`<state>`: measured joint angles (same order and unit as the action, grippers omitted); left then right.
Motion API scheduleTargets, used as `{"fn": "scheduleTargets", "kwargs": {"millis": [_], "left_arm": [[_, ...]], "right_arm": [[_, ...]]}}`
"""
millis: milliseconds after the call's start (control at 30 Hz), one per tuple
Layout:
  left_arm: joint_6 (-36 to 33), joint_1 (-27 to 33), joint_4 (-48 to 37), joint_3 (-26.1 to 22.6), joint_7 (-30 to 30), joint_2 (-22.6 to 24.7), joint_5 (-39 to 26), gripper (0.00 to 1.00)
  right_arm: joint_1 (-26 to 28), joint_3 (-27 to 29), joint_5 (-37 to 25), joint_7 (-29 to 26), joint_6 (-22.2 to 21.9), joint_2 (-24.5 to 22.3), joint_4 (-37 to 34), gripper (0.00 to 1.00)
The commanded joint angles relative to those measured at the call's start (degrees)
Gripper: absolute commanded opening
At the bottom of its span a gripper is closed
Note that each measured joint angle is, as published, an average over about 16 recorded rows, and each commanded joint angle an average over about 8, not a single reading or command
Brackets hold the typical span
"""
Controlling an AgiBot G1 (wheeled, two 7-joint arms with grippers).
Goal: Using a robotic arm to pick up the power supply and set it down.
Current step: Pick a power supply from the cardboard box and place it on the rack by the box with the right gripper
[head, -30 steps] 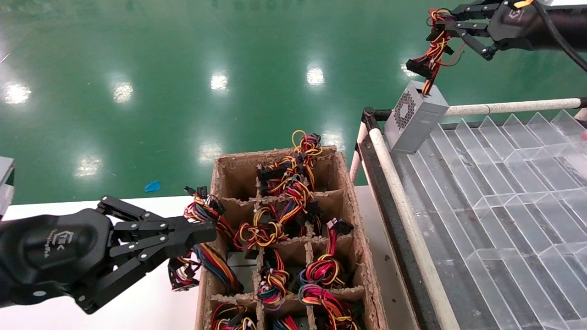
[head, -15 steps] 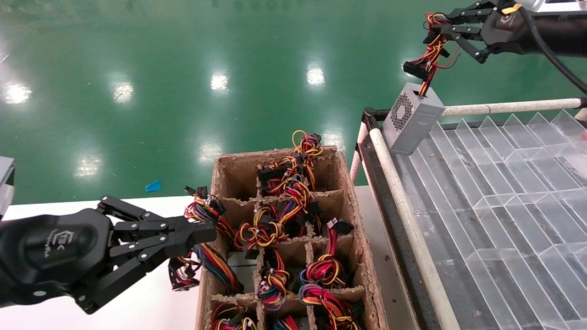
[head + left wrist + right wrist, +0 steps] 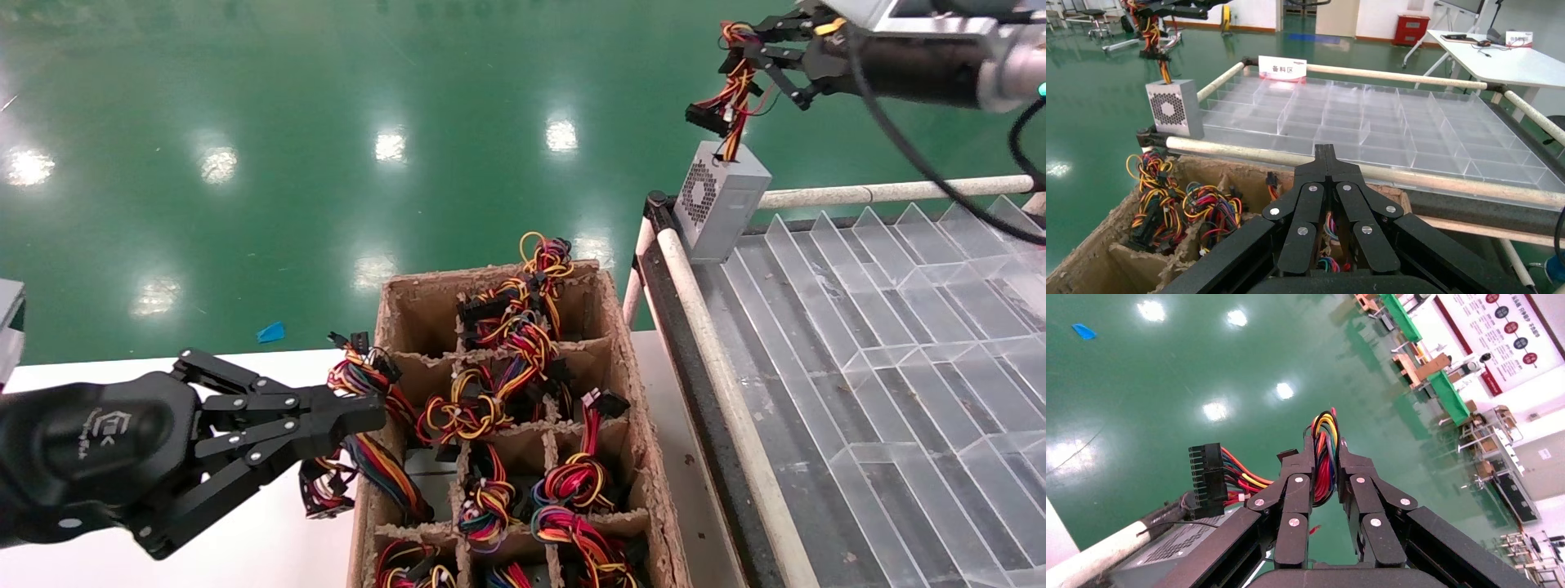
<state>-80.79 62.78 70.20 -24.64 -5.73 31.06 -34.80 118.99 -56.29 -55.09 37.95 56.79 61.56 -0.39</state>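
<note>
The right gripper [image 3: 748, 49] is high at the far right, past the far left corner of the rack [image 3: 866, 343], and its fingers are clamped on the red-yellow-black wire bundle [image 3: 730, 82] of the power supply [image 3: 719, 200]. In the right wrist view the bundle [image 3: 1324, 456] runs up between the two closed fingers [image 3: 1291, 502], and a black connector [image 3: 1206, 478] hangs off to one side. The supply (a small grey box with a round fan grille) hangs from those wires at the rack's far left corner, its grille facing sideways. Its lower end is at the corner where the two padded rails [image 3: 891, 192] meet; I cannot tell whether it touches the rack or hangs just clear of it. The left wrist view shows the supply [image 3: 1171, 109] at the same corner, beside the first clear compartments, with its wires leading up to the right gripper [image 3: 1177, 9].

The left gripper [image 3: 359, 412] is high at the near left, over the white bench [image 3: 270, 547], with its fingers pressed together. Its tip is at the left wall of the cardboard crate [image 3: 617, 327], by coloured wires that spill over that wall. The crate's cells hold more wire bundles [image 3: 507, 327]. In its own wrist view the closed left gripper [image 3: 1326, 150] points across the crate [image 3: 1119, 220] toward the rack [image 3: 1389, 122].
</note>
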Motion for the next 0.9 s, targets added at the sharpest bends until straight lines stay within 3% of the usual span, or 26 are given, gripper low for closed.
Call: {"fn": "scheduleTargets", "kwargs": {"millis": [33,400,467,633,700,900], "left_arm": [[0.0,0.0,0.0,0.0,0.0,0.0,0.0,0.0],[0.0,0.0,0.0,0.0,0.0,0.0,0.0,0.0],[0.0,0.0,0.0,0.0,0.0,0.0,0.0,0.0],[0.0,0.0,0.0,0.0,0.0,0.0,0.0,0.0],[0.0,0.0,0.0,0.0,0.0,0.0,0.0,0.0],[0.0,0.0,0.0,0.0,0.0,0.0,0.0,0.0]], "right_arm": [[-0.44,0.24,0.34,0.23,-1.23,0.78,0.06,0.0],[-2.36,-0.4,-0.58,-0.7,-4.88,3.21,-0.65,0.01],[-2.52,-0.5,-0.71,-1.03,-5.7,3.53,-0.79,0.17],[-2.64,-0.32,-0.44,-1.83,-7.64,4.1,-0.87,0.8],[-2.7,-0.1,-0.13,-2.25,-8.17,4.27,-0.87,0.98],[-3.12,0.5,0.73,-3.78,-8.66,4.66,-0.84,1.0]]}}
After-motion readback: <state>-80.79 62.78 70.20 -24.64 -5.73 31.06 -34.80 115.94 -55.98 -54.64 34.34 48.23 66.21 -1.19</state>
